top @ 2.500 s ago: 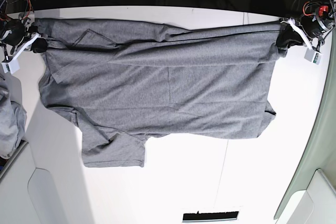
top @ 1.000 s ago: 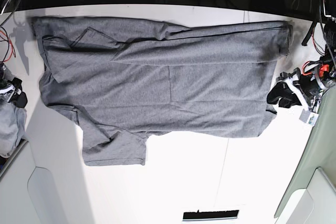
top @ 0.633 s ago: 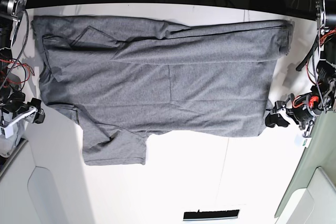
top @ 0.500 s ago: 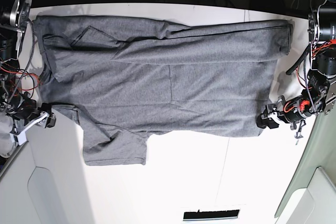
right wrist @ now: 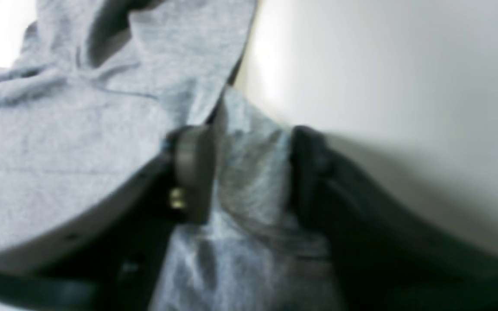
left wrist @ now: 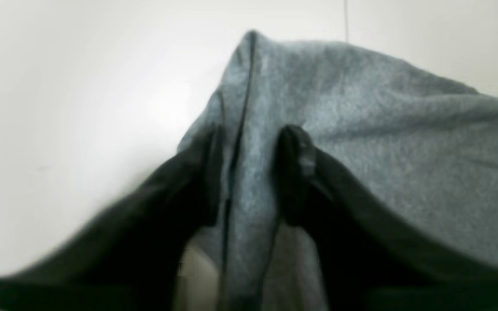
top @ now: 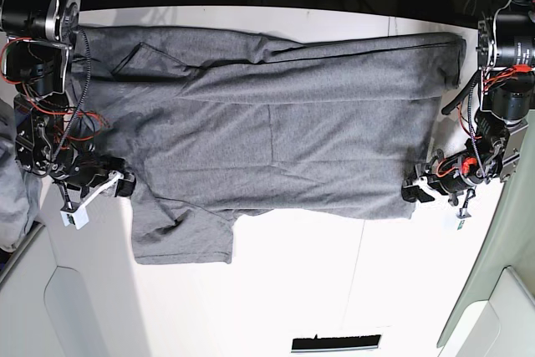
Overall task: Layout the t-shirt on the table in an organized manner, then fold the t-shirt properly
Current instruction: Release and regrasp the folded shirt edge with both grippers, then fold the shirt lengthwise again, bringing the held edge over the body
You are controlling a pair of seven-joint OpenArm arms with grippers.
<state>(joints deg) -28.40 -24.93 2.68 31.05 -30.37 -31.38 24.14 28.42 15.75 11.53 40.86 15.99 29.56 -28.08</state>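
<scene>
Both grippers have come from the far corners and now sit right at the near edge of the t-shirt (top: 267, 123), one at each end. At the scene's right, the left gripper (top: 412, 192) meets the shirt's near right corner; at the scene's left, the right gripper (top: 125, 185) meets the cloth just above the short sleeve that sticks out toward the near side.

From the left wrist camera, the left gripper (left wrist: 249, 172) has its two dark fingers (left wrist: 294, 172) partly closed with a fold of grey cloth, seam and all, standing between them; the fabric (left wrist: 361, 129) fills the gap and touches both fingers. From the right wrist camera, the right gripper (right wrist: 249, 172) likewise has a bunched ridge of cloth (right wrist: 102, 129) between its half-closed fingers (right wrist: 190, 172), though this view is blurred and I cannot tell how firmly it pinches.

The shirt lies spread flat across the far half of the white table, its long axis running left to right, with a folded band along the far edge. A separate heap of grey cloth (top: 17, 198) shows at the far left edge of the base view, beside the table.
</scene>
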